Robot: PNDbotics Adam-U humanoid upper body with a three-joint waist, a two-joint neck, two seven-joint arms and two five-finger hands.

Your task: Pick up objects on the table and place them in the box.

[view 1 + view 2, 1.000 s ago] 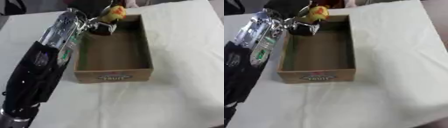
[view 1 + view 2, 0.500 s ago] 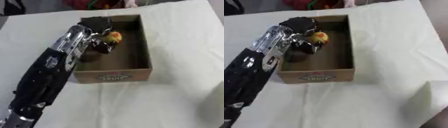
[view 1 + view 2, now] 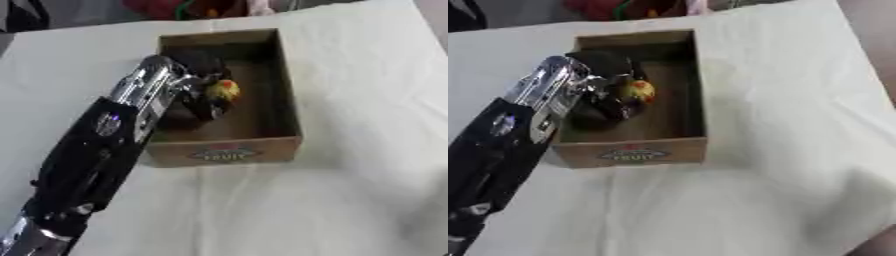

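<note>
At the left of both views our left arm (image 3: 96, 150) reaches up and across into the cardboard box (image 3: 284, 100), black along the forearm and silver at the wrist. Our left hand (image 3: 197, 97) sits inside the box, its dark fingers (image 3: 614, 102) letting go of a small yellow object with a red-orange patch (image 3: 225, 91); it lies against the fingertips on their right side, inside the box, though we cannot tell whether it touches the floor. Just beyond the fingers, at the far end of the box, is the black part of our own hand. The left eye view shows more of the arm, down to a silver part at the bottom corner; the right eye view shows more of the white worktop (image 3: 798, 125) to the right of the box. On the box's near wall is a red and green label (image 3: 219, 153); it seems to read "FRUIT", but blurred.
</note>
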